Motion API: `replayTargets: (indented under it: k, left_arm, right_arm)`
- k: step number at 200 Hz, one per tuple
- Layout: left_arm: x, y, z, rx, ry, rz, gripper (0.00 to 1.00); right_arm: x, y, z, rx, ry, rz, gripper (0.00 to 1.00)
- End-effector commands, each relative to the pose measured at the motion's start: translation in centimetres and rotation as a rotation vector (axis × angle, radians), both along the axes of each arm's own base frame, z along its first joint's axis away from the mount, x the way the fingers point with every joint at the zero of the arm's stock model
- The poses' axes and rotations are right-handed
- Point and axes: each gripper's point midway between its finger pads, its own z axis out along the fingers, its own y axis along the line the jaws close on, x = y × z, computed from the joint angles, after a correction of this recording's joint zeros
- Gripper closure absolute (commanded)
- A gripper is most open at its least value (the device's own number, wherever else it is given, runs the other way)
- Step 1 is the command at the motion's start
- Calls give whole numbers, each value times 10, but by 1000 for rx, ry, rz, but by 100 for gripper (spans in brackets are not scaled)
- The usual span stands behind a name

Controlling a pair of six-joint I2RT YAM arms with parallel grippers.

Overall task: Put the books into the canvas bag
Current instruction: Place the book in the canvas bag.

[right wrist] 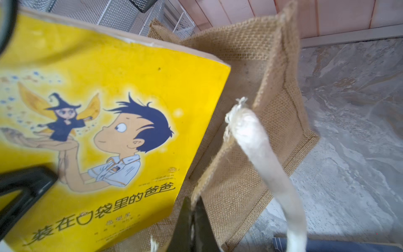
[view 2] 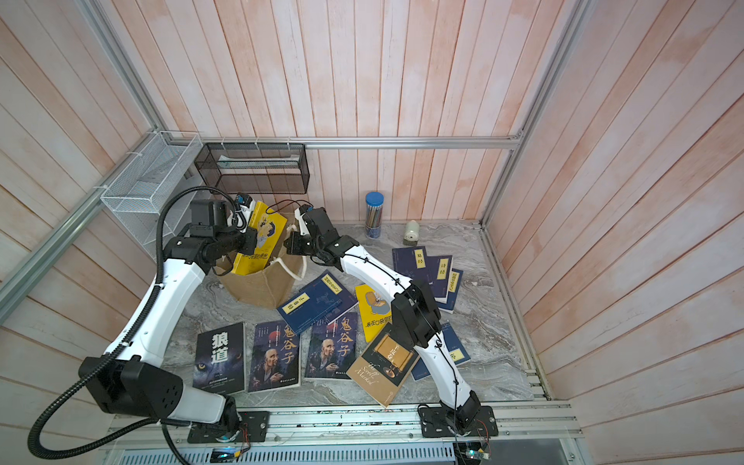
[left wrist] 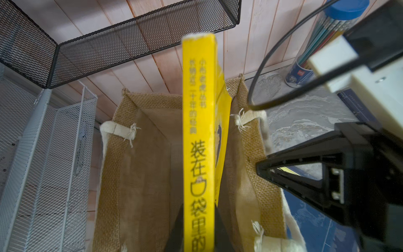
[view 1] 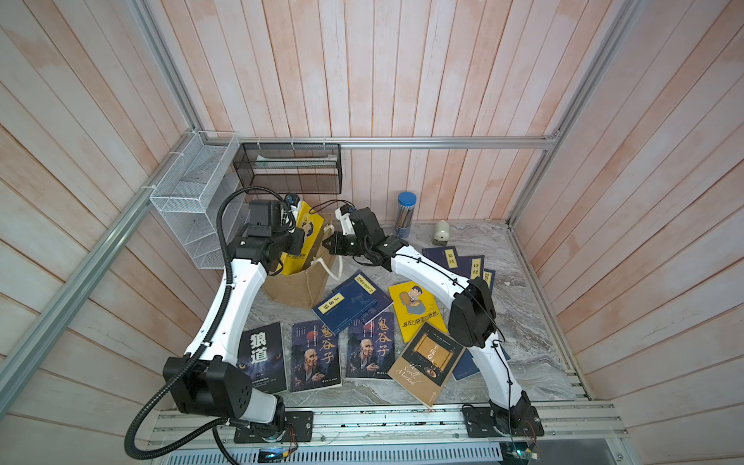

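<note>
Your left pincer [left wrist: 198, 227] clamps the yellow book [right wrist: 109, 87], lower end dipped into the canvas bag [view 1: 300, 288] near the tabletop's [view 1: 523, 322] far-left corner; your right pincer [right wrist: 192, 218] pinches the bag's rim.

The whole surface [view 1: 535, 346] is viewed steeply from above its front edge in both top views. The canvas bag [left wrist: 144, 174] and yellow book [left wrist: 198, 131] are shared, close up, by both wrist views.

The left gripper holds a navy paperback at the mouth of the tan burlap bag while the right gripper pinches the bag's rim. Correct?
Only the colour is wrong: the left wrist view shows a bright yellow paperback in the left gripper.
</note>
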Motion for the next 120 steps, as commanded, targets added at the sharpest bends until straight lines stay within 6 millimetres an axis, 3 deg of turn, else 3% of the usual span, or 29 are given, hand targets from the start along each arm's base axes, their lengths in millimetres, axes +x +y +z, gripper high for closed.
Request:
replayTargets:
  k: [1,49,83,120]
  left_arm:
    - [8,5,-1,3,34,26,100]
    - [34,-14,-48,-157,204,2,100]
    - [48,-45,-84,-328,323,-95,100]
    - [54,-44,-126,-465,389,-43,100]
  right_arm:
    - [14,-10,30,51,-83,15,100]
    - [25,-4,38,56,-165,80,100]
    - [27,-1,21,42,-108,130,100]
    - [25,-1,0,27,-68,134,100]
